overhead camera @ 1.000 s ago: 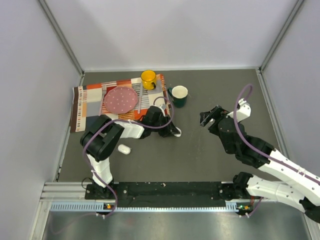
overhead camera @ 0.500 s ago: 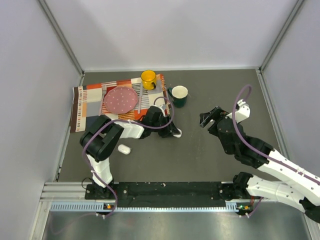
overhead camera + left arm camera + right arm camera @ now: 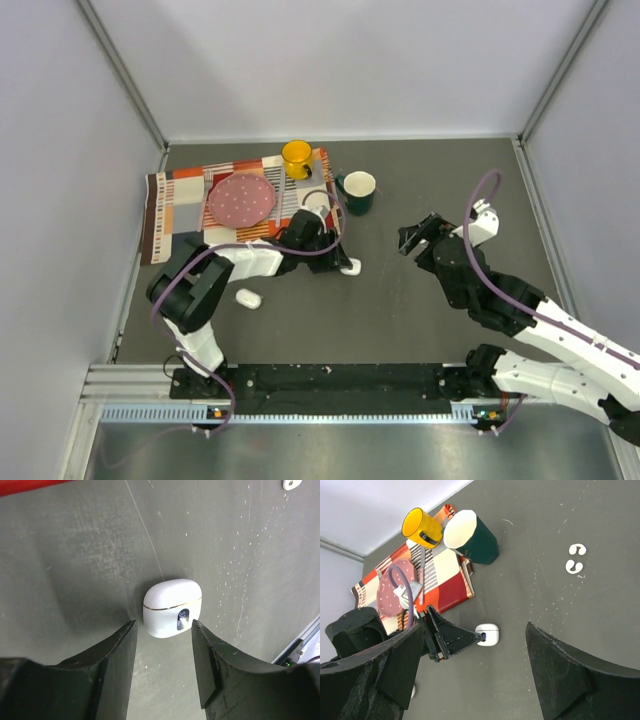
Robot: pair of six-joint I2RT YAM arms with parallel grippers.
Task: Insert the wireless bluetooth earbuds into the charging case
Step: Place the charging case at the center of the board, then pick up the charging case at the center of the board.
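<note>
The charging case (image 3: 172, 607) is a small white pebble with a lit display, lying shut on the dark table. My left gripper (image 3: 162, 625) is open; its fingers (image 3: 120, 647) stand just short of the case on either side without touching it. In the top view the case (image 3: 351, 266) lies right of the left gripper (image 3: 337, 261). Two white earbuds (image 3: 574, 567) lie side by side on the table right of the green mug, seen together only in the right wrist view. My right gripper (image 3: 411, 238) hovers open and holds nothing, well right of the case (image 3: 487, 634).
A dark green mug (image 3: 358, 190) stands behind the case. A yellow mug (image 3: 296, 158) and a pink plate (image 3: 240, 198) rest on a checked placemat (image 3: 175, 205) at the back left. A small white oval object (image 3: 248, 298) lies near the left arm.
My left gripper has opened wider and drawn back a little to the left. The case stays where it was. The right arm has barely moved.
</note>
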